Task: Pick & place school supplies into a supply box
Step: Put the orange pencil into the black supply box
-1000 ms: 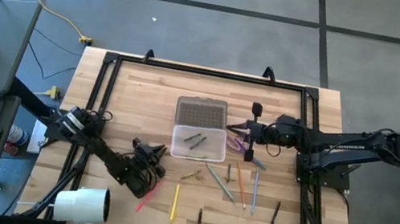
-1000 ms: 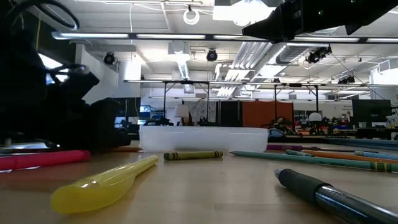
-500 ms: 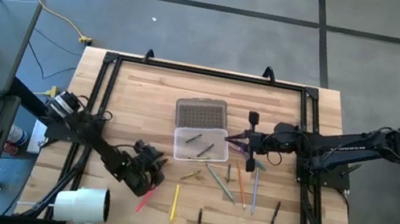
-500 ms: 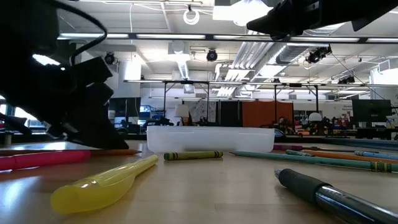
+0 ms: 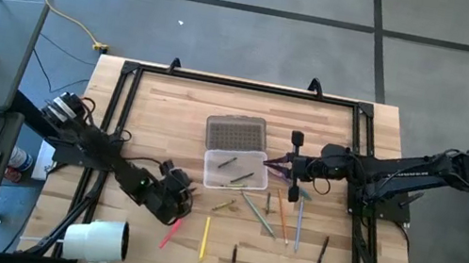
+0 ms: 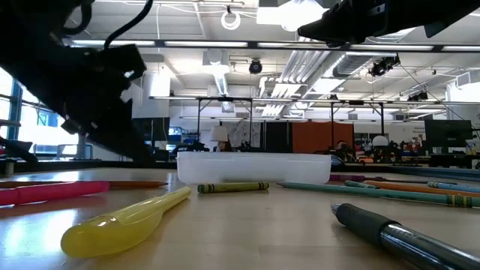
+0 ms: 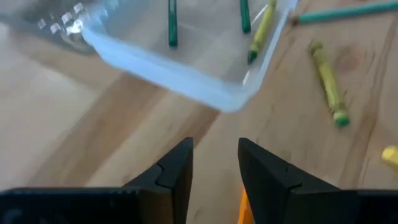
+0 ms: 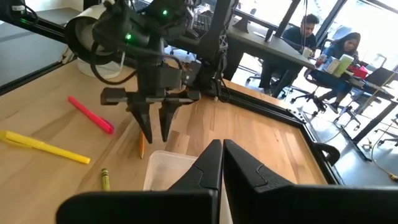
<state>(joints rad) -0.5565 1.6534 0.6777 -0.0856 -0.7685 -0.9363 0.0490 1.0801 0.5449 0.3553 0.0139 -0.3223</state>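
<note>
The clear supply box (image 5: 233, 170) sits mid-table with its ribbed lid (image 5: 236, 134) open toward the far edge. It holds green and yellow-green sticks (image 7: 172, 25). My left gripper (image 5: 169, 199) hovers left of the box, fingers pointing down and narrowly open (image 7: 214, 149), above an orange pencil (image 8: 141, 147). My right gripper (image 5: 273, 165) is shut at the box's right side, over the purple scissors (image 5: 279, 165). An olive crayon (image 5: 222, 206), a red pen (image 5: 170, 232) and a yellow marker (image 5: 204, 239) lie flat on the wood.
More pencils (image 5: 282, 218) lie fanned out on the near right, with dark pens (image 5: 320, 258) closer to the near edge. A big white roll (image 5: 97, 240) lies at the near left corner. A black frame rail (image 5: 114, 111) runs round the table. People sit at desks behind (image 8: 305, 28).
My left gripper has risen off the table beside the orange pencil. My right gripper has moved a little toward the near edge. The supply box has shifted slightly toward the table's right and turned a bit.
</note>
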